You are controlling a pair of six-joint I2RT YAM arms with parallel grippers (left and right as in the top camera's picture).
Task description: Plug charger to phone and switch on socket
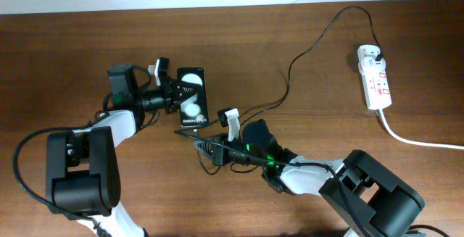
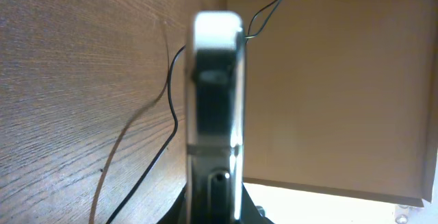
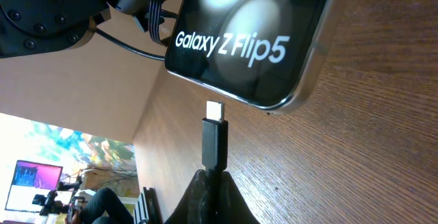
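The black phone [image 1: 193, 96] is held up in the air near the table's middle, my left gripper [image 1: 176, 92] shut on its left side. In the left wrist view the phone [image 2: 215, 94] shows edge-on between the jaws of the left gripper [image 2: 216, 200]. My right gripper [image 1: 201, 145] is shut on the charger's connector [image 1: 186, 132], just below the phone's near end. In the right wrist view the right gripper [image 3: 213, 186] holds the connector [image 3: 214, 138] upright. Its metal tip stops a small gap short of the phone [image 3: 253, 32] edge. The charger's cable [image 1: 290, 70] runs to the white socket [image 1: 377, 81] at the far right.
A thick white cord [image 1: 413, 139] leaves the socket toward the right edge. The black cable loops across the table's middle [image 1: 254, 110]. The left arm's black wrist [image 3: 48, 11] sits close to the left of the phone. The bases of both arms stand at the front edge.
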